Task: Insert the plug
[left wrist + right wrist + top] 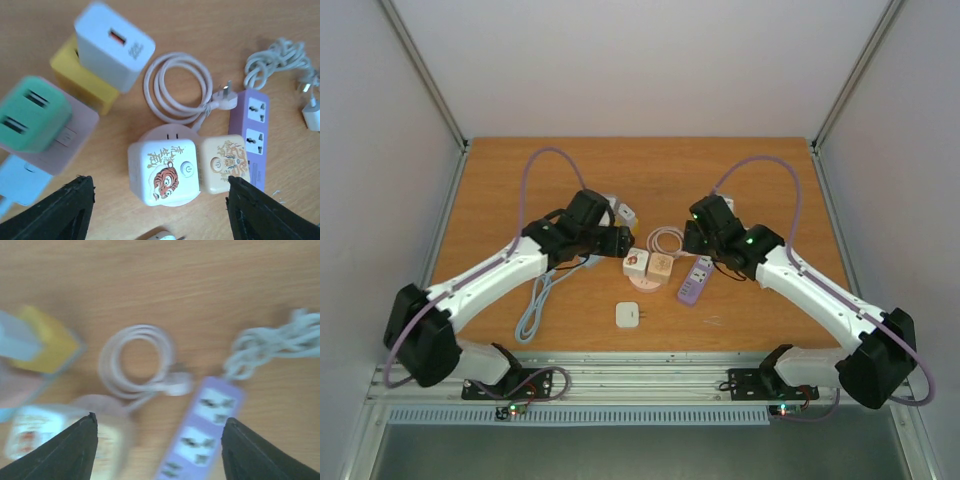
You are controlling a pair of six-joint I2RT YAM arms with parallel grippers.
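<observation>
Rail fronts wooden table bearing power strip between pale walls

Centre of frame: a purple power strip lies on the bench, with two cube adapters just left of it on a round pink base. Below them, apart — a white plug block. Above, a coiled white cable, flanked by the left hand and right hand. Lower left — a pale blue cable.

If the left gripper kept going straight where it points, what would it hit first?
Probably the white tiger cube, sitting centred ahead of the open left gripper, next to a beige cube. How far off it is, the picture doesn't show.
</observation>
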